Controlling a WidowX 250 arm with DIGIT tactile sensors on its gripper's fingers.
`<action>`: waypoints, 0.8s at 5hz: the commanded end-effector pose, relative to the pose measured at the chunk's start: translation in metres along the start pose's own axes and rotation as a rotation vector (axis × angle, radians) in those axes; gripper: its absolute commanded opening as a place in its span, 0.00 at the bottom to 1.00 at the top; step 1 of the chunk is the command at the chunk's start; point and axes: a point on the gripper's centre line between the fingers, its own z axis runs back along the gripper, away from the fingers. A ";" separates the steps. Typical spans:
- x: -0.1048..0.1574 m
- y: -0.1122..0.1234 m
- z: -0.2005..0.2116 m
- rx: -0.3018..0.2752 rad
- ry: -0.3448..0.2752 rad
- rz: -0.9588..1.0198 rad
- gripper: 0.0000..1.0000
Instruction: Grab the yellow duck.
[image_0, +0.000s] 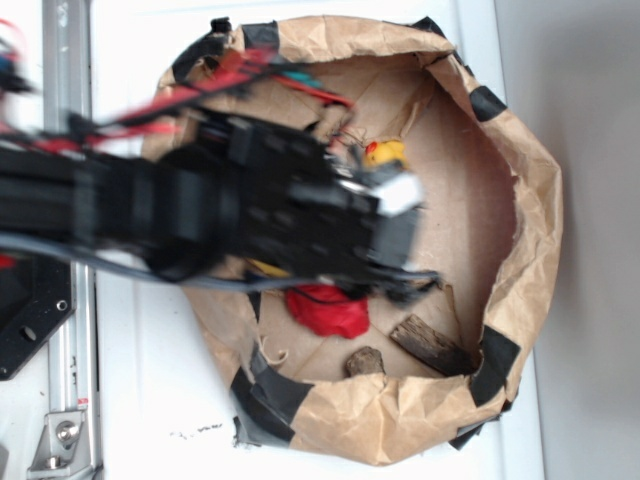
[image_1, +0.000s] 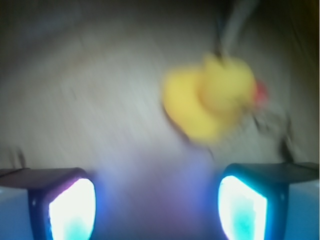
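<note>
The yellow duck (image_1: 210, 97), judged light, soft and slippery, is best gripped across its rounded body; the claw (image_1: 157, 200) is spread wide, empty.

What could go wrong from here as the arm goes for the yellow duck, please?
The yellow duck sits ahead and right of centre between the open end effector fingers, so a straight closure could miss or nudge it away. It lies near the paper wall and loose wires, which might snag. Motion blur makes the alignment uncertain.
</note>
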 end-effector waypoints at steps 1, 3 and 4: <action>0.054 0.023 0.038 -0.119 0.025 0.110 1.00; 0.054 0.026 0.024 -0.062 0.011 0.130 1.00; 0.051 0.035 0.017 -0.053 0.010 0.137 1.00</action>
